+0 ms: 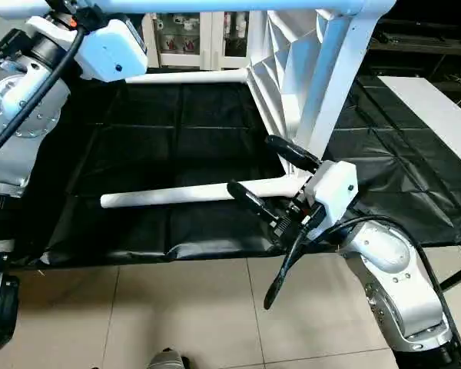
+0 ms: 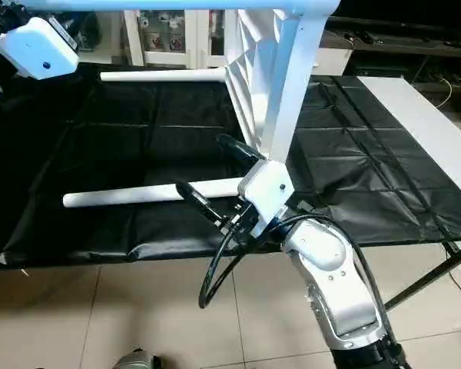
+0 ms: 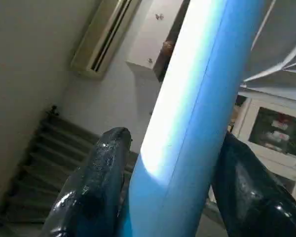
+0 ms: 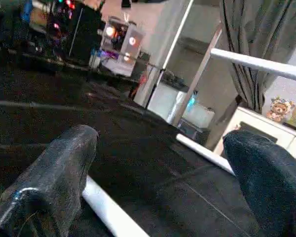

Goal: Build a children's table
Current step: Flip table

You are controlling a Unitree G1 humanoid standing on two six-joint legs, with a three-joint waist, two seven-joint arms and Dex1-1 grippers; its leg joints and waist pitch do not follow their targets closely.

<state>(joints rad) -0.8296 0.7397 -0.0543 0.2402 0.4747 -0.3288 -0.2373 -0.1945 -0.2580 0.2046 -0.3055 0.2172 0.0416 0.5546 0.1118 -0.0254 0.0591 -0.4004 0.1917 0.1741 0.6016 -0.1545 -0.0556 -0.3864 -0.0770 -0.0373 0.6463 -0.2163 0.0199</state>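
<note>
Tabletop tipped on edge for leg fitting.
Left gripper (image 3: 163, 197) pinches an upper leg (image 3: 197, 98), steadying the top (image 1: 273, 69); right gripper (image 1: 273, 173), fingers spread, is near a lower leg (image 1: 184, 194) on the black table (image 1: 169, 123).

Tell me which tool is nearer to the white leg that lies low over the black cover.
Right. The right tool is open by the near leg. The left tool is high up, shut on the upper leg.
</note>
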